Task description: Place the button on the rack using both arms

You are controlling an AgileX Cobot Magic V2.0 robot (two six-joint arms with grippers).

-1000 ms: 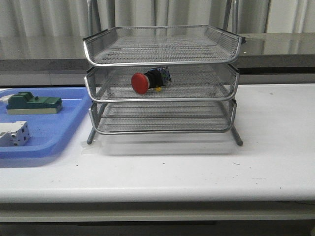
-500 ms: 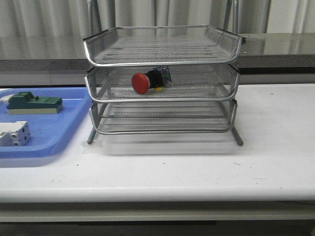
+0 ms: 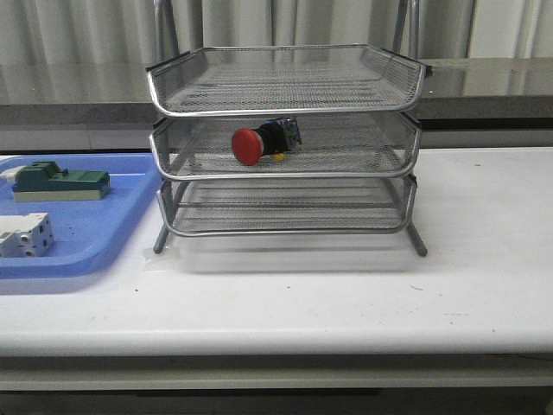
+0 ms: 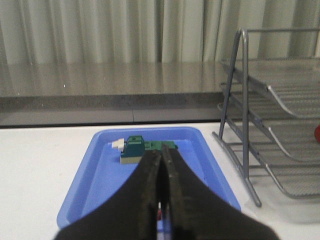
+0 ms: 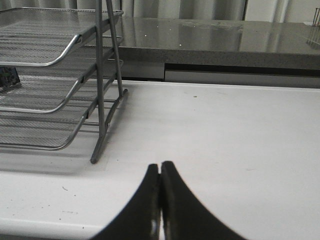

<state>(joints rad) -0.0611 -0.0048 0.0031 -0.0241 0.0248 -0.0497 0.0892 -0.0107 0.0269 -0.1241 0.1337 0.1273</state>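
I see the button lying in the rack's middle tier, green block and white block in the blue tray, my left gripper and right gripper both pressed together, holding nothing

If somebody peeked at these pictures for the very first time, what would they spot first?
Probably the red-headed button, lying on its side in the middle tier of the silver wire rack at the table's centre. Next comes the blue tray to the rack's left, holding a green block and a white terminal block. Both grippers, left and right, are shut and empty.
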